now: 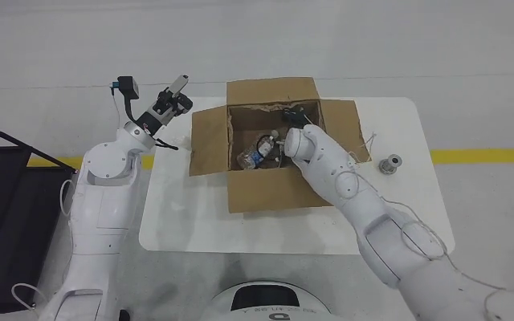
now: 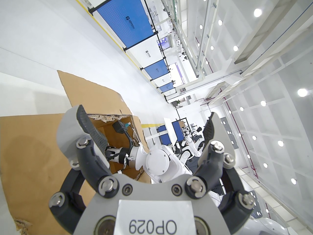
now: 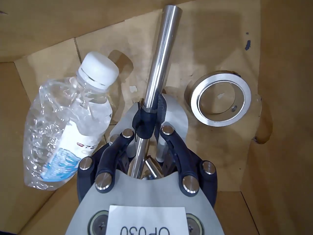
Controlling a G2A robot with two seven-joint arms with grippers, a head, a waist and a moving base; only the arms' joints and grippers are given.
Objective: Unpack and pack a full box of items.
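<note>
An open cardboard box (image 1: 269, 92) stands on the white table (image 1: 201, 225), flaps spread. Inside it, my right gripper (image 3: 149, 110) is shut on a polished steel rod (image 3: 163, 50) that points away over the box floor. A crumpled clear water bottle (image 3: 66, 123) with a white cap lies on one side of the rod, and a steel collar ring (image 3: 218, 99) lies flat on the other side. From above, the bottle (image 1: 255, 155) shows beside the right arm (image 1: 321, 156). My left gripper (image 2: 146, 128) is open and empty, raised off the table's left edge near the box's left flap (image 1: 207, 140).
A small metal fitting (image 1: 391, 164) sits on the table to the right of the box. The box's front flap (image 1: 273, 191) is folded outward above the table. A dark bin (image 1: 20, 201) stands on the floor at the far left.
</note>
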